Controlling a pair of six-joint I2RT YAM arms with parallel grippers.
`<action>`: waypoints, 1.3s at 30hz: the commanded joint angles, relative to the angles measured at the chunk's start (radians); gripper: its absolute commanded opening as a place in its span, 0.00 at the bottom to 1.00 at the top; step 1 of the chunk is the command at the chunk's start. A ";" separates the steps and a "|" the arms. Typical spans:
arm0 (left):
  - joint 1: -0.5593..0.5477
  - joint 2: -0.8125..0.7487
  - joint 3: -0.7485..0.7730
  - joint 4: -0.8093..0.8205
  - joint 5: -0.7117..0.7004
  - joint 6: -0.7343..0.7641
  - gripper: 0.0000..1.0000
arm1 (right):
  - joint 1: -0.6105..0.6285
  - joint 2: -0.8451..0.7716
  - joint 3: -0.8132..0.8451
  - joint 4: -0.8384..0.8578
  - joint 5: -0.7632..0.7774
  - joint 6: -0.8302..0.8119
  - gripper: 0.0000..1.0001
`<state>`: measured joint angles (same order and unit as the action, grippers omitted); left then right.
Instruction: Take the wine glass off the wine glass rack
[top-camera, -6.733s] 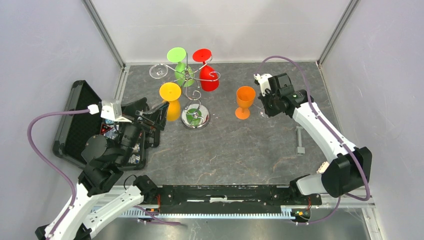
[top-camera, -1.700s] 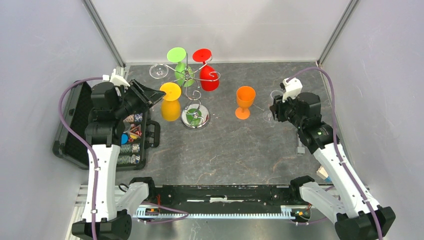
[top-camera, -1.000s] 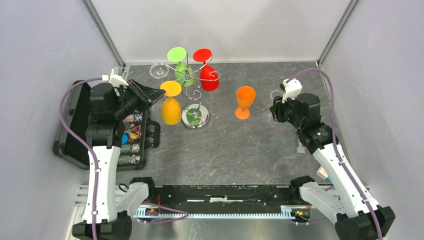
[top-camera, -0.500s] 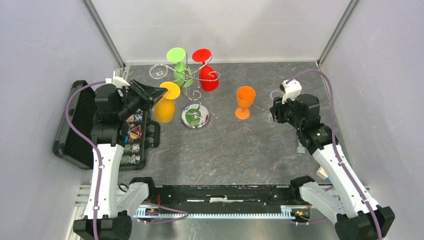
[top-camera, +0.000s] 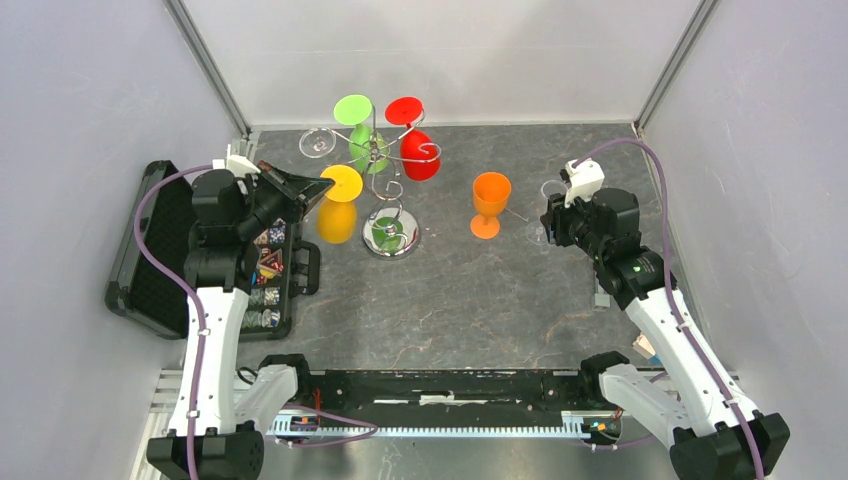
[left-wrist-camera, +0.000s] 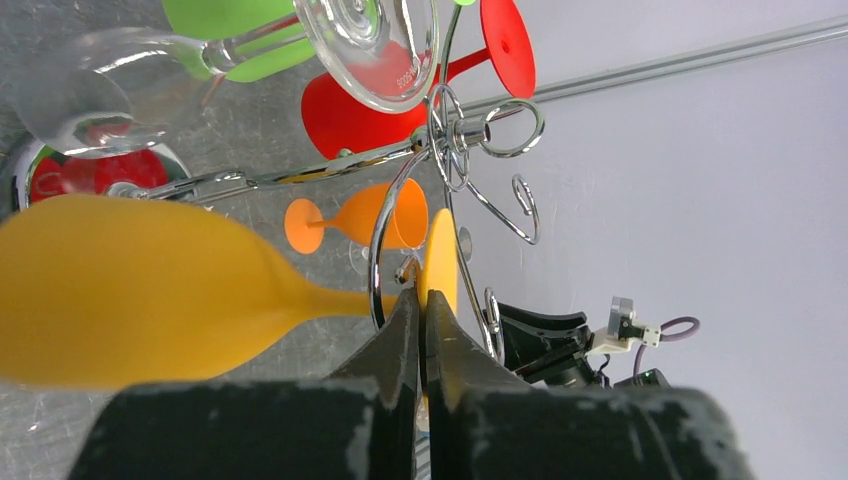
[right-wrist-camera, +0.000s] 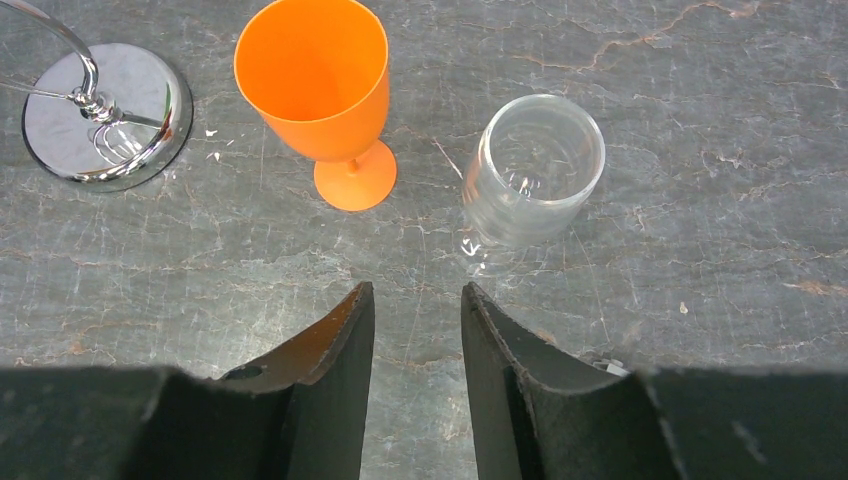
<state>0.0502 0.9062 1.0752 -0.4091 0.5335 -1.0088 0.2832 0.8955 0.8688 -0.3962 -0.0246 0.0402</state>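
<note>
On the grey table (top-camera: 480, 300), the yellow glass (left-wrist-camera: 130, 290) hung from the rack's (top-camera: 392, 236) left side. We had the left gripper (left-wrist-camera: 418, 300) shut at its foot, hold unclear; the right gripper (right-wrist-camera: 417, 292) half open, empty. A loose pinch might drop it.

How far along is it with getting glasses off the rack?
Done: orange glass and a clear glass stand on the table. In hand: left gripper, shut, at the foot of the yellow glass on the rack; right gripper open, empty. Left: yellow, green glass, red glass, second clear glass hang there.
</note>
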 joint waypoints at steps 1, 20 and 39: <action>0.003 -0.024 0.036 -0.002 0.021 0.007 0.02 | -0.003 -0.017 0.004 0.041 0.008 0.007 0.42; 0.003 -0.024 0.127 -0.042 -0.186 0.107 0.02 | -0.002 -0.033 -0.003 0.043 0.017 0.015 0.41; 0.002 0.056 0.098 0.133 0.020 0.015 0.02 | -0.003 -0.073 -0.050 0.131 -0.207 0.065 0.61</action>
<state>0.0502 0.9558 1.1732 -0.3687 0.4564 -0.9539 0.2832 0.8406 0.8371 -0.3462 -0.1360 0.0685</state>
